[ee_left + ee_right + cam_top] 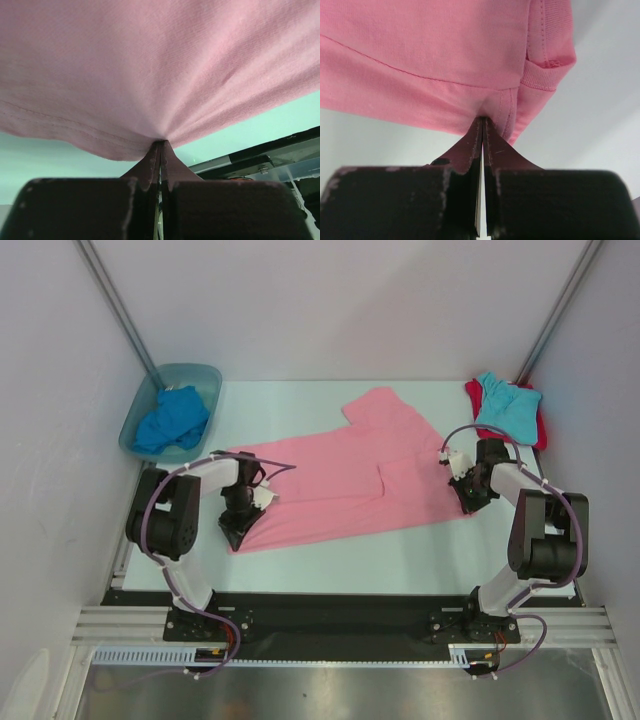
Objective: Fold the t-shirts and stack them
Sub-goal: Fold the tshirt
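L gripper, R gripper both pinching pink tee's near edge; fold likely starting; next needing synced carry-over.

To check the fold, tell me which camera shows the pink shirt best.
The top camera: it shows the whole pink shirt with its near side folded in. The left wrist view shows only a stretch of hem pinched in the left gripper; the right wrist view shows only an edge by a sleeve cuff pinched in the right gripper.
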{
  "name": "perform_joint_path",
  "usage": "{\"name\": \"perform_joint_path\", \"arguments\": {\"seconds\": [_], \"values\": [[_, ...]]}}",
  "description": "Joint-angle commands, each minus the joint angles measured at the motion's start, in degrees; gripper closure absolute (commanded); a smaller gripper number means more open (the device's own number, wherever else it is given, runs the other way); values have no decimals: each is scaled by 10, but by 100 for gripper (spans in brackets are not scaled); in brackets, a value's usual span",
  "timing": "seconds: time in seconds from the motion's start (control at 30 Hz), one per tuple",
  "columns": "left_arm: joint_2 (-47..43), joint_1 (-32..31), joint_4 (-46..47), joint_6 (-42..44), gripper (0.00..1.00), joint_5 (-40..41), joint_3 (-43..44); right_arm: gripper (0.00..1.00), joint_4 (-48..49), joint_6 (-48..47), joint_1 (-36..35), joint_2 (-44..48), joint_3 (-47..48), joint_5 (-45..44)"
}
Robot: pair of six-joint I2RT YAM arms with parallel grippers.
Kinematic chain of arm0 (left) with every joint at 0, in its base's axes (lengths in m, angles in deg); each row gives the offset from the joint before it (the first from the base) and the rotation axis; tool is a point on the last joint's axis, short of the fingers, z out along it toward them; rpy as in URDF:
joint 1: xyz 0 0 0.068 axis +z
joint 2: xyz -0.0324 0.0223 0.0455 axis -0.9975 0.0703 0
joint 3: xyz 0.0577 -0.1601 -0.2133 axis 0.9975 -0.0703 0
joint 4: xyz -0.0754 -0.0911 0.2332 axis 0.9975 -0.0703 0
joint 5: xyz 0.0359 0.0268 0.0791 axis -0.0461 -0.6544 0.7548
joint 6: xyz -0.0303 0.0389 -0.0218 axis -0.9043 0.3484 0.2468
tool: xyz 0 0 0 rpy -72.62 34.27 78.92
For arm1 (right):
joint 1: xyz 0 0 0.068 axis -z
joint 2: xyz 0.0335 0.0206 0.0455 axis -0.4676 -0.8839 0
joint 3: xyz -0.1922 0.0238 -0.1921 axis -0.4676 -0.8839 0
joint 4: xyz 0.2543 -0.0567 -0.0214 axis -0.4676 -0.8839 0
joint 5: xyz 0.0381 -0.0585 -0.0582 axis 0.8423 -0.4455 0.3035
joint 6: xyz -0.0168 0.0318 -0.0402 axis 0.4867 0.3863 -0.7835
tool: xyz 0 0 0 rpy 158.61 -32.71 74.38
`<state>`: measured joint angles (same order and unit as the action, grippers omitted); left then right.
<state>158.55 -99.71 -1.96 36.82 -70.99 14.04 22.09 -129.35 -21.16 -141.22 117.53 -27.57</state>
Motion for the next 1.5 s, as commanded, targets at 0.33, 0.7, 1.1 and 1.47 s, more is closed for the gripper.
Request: {"name": "perform_joint_path", "arguments": {"seconds": [0.33, 0.7, 1.1, 1.47], "values": [[52, 4, 128, 61, 100, 133, -88, 100, -125, -49, 34, -53, -112, -115], [53, -9, 126, 63, 100, 128, -77, 100, -174, -65, 34, -75, -55, -150], [56, -13, 124, 76, 100, 119, -77, 100, -225, -67, 33, -103, -9, -156], [69, -13, 136, 103, 100, 136, -96, 100, -238, -66, 31, -112, -3, -157]]}}
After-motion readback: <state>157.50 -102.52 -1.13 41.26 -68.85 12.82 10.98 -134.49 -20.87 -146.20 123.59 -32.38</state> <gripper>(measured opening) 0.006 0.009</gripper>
